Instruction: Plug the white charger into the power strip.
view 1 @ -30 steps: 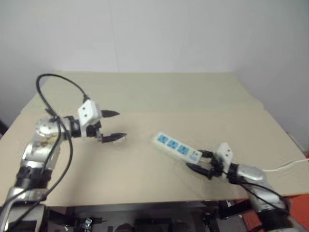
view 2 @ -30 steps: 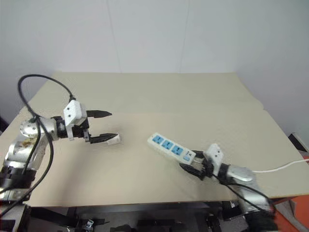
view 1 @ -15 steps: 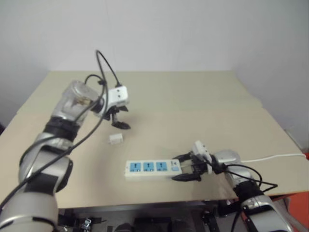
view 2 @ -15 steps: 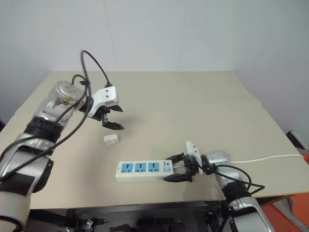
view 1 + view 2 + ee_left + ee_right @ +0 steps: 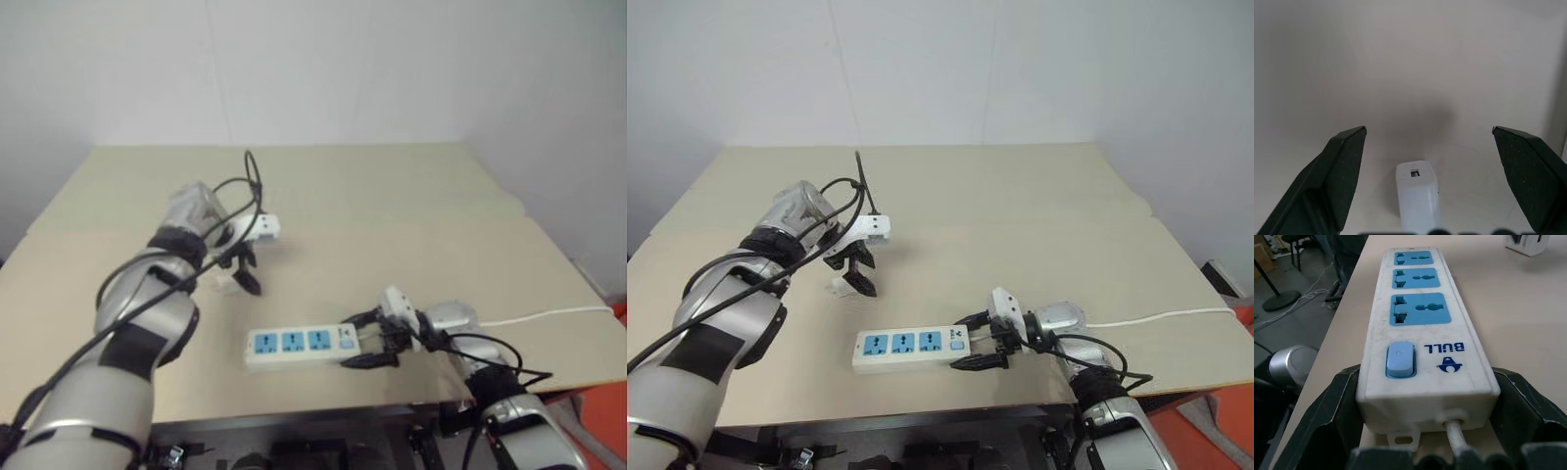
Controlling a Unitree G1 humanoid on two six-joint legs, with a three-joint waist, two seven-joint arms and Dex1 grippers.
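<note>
Here the white charger [image 5: 1419,196] lay on the beige surface [image 5: 392,215] directly under the left gripper [image 5: 1427,142], between its two black fingers [image 5: 1344,171] and apart from both of them. The fingers stood wide apart, and the gripper pointed steeply down at the surface. In the left wrist view the charger was a small white block with a little dark port on the face that was turned toward the camera; it sat a bit nearer to one finger than to the other. In the head views the left gripper [image 5: 860,277] hung just above the charger [image 5: 841,286], whose white edge peeked out beside the fingertips.

The power strip [image 5: 911,346] lay flat near the front edge of the surface, well apart from the charger, toward the robot's right. The right gripper [image 5: 972,342] was clamped on its switch end, one finger pressed on each long side of the strip [image 5: 1425,328]. In front of this gripper came first the blue switch [image 5: 1400,359], then the three blue sockets [image 5: 1419,308] in a row going away from it. The thin white cord [image 5: 1156,318] left the strip between the fingers and ran off toward the right edge of the surface.
</note>
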